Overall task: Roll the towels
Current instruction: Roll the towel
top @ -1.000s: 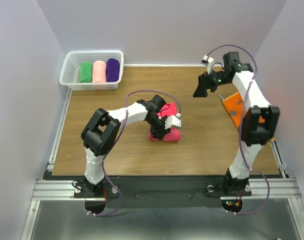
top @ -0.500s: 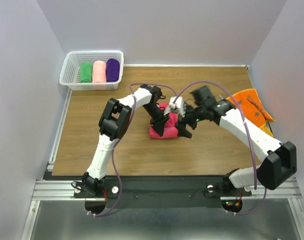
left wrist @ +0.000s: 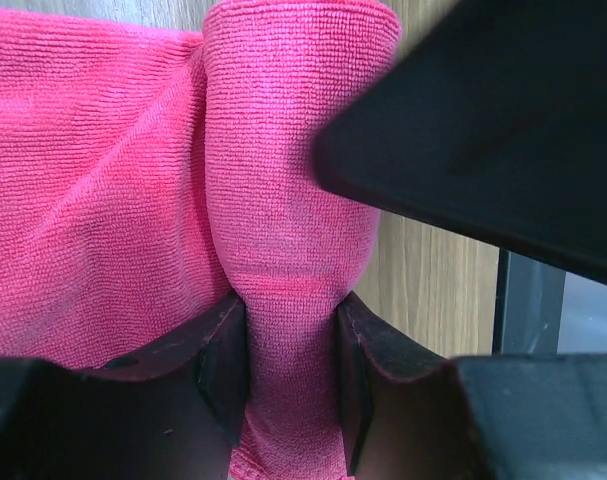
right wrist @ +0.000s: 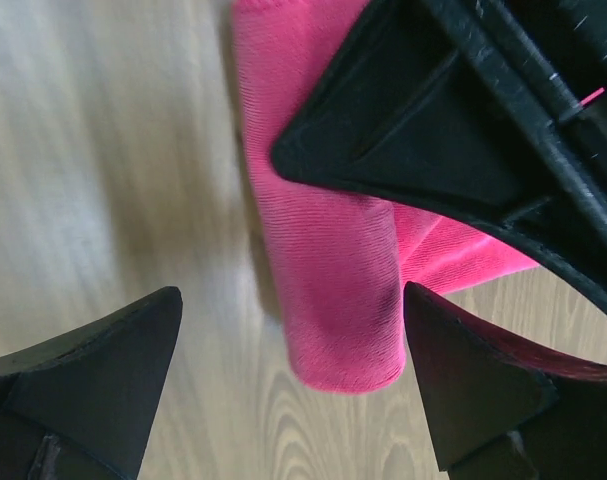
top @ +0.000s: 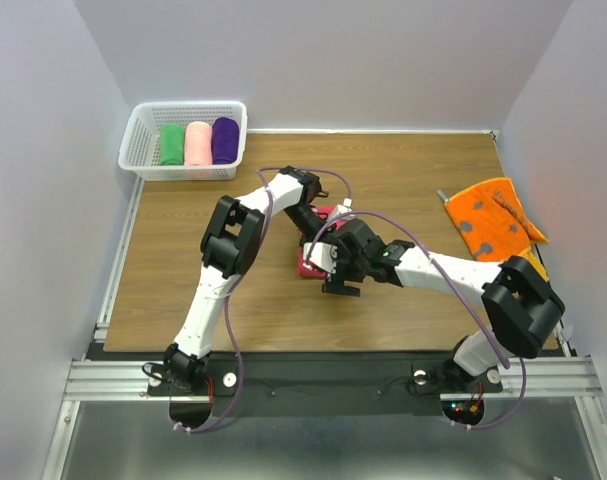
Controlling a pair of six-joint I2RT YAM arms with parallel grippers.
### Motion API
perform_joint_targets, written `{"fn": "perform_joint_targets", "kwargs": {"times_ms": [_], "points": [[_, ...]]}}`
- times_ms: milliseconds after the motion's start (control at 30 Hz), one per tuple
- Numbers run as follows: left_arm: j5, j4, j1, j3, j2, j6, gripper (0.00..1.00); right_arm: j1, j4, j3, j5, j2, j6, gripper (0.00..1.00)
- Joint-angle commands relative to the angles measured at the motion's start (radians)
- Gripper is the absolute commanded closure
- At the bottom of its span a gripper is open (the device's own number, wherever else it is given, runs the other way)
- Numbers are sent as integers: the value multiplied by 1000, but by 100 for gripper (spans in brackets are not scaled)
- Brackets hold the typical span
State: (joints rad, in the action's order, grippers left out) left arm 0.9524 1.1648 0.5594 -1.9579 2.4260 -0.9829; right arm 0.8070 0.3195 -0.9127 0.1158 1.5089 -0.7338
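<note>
Roughly halfway, by my reckoning. Three finished rolls, green (top: 171, 143), pale pink (top: 197, 142) and purple (top: 224, 139), lie side by side in the basket (top: 138, 140) at the table's (top: 203, 290) 10 o'clock corner. The hot-pink towel (left wrist: 283, 180) sits near the table's centre, part done. One fat tube is formed, with more pink cloth lying against it at 9 o'clock in my left wrist view. Whether that is a loose tail or a folded layer, I cannot tell. The orange towel (top: 488, 212) lies flat at 3 o'clock, well apart and not yet rolled. Left to do, as I judge it: finish pink, then all of orange.

Left gripper (left wrist: 290, 320): clamped on the pink tube, squeezing it to a narrow waist, and the cloth swells out above the pinch. Right gripper (right wrist: 288, 295): jaws spread wide, straddling the tube's free end just beside my left one. Neither finger is seen touching cloth, and bare wood shows on the 9 o'clock side.

Materials:
- Pink towel: fine ribbed microfibre, soft and matte, and it dents readily. The end of the tube is rounded.
- Orange towel: thin, with grey spots.
- Basket: white plastic lattice, rectangular.
- Table: smooth wood-grain board.
- My fingers: hard matte black wedges.
</note>
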Motion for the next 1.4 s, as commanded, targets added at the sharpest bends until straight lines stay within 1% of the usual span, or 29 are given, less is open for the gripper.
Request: {"fn": "perform_joint_targets", "kwargs": {"times_ms": [0, 67, 133, 200, 233, 300, 333, 400, 433, 500, 533, 567, 633, 700, 767, 800, 867, 900, 967, 1000, 1033, 1067, 1100, 1167, 1200, 1233, 1267, 1300, 1367], "points": [[-280, -123, -15, 56, 77, -51, 54, 6, -236, 33, -85, 30, -53, 4], [-282, -126, -15, 60, 73, -53, 53, 6, -290, 46, -107, 60, -65, 4], [-281, -131, -15, 68, 68, -51, 53, 6, -304, 46, -99, 79, -67, 5], [-280, -139, -15, 79, 62, -51, 52, 4, -301, 43, -71, 96, -62, 12], [-277, -142, -16, 79, 59, -51, 51, 4, -303, 41, -64, 100, -59, 29], [-274, -149, -21, 83, 47, -46, 48, -5, -300, 46, -42, 114, -41, 47], [-274, -154, -23, 88, 38, -37, 47, -8, -293, 49, 2, 120, -41, 57], [-274, -189, -29, 112, -24, -14, 44, -22, -223, 37, 59, 131, -45, 66], [-264, -197, -38, 125, -54, -11, 42, -40, -199, 31, 124, 135, -45, 77], [-235, -218, -49, 164, -157, -2, 40, -57, -130, 6, 177, 145, -47, 92], [-231, -218, -59, 174, -186, -2, 39, -71, -108, -3, 215, 154, -47, 96], [-234, -217, -67, 180, -233, -5, 38, -78, -61, -27, 237, 165, -52, 96], [-247, -183, -88, 174, -269, -13, 38, -94, -10, -57, 265, 184, -68, 97], [-287, -148, -140, 131, -304, 1, 37, -107, 41, -83, 300, 206, -78, 97], [-274, -123, -196, 97, -329, 6, 37, -117, 67, -100, 332, 217, -79, 97], [-261, -114, -251, 67, -355, 13, 36, -127, 94, -121, 343, 229, -79, 97], [-253, -112, -305, 51, -399, 13, 35, -134, 142, -150, 367, 246, -72, 97], [-253, -123, -350, 66, -421, 16, 35, -138, 160, -166, 380, 272, -67, 97], [-242, -167, -386, 120, -479, 33, 34, -158, 205, -231, 424, 306, -50, 97], [-219, -244, -418, 214, -557, 44, 34, -173, 252, -253, 441, 341, -43, 97], [-201, -354, -427, 272, -653, 91, 34, -181, 298, -303, 476, 364, -27, 97], [-201, -355, -438, 334, -654, 133, 34, -189, 299, -327, 493, 387, -23, 97], [-166, -507, -450, 482, -768, 180, 32, -201, 355, -360, 508, 410, -19, 97], [-150, -672, -463, 638, -893, 283, 30, -210, 420, -420, 563, 491, -15, 97], [-150, -812, -457, 783, -1020, 329, 28, -215, 482, -489, 582, 523, -12, 96], [-174, -879, -437, 851, -1082, 346, 27, -227, 509, -518, 600, 546, -4, 96], [-208, -931, -373, 913, -1137, 348, 25, -235, 541, -555, 639, 603, 2, 95], [-316, -997, -318, 1009, -1235, 301, 24, -245, 606, -619, 659, 631, -2, 94], [-433, -1043, -210, 1103, -1310, 236, 23, -255, 671, -688, 700, 687, -7, 93]]}}
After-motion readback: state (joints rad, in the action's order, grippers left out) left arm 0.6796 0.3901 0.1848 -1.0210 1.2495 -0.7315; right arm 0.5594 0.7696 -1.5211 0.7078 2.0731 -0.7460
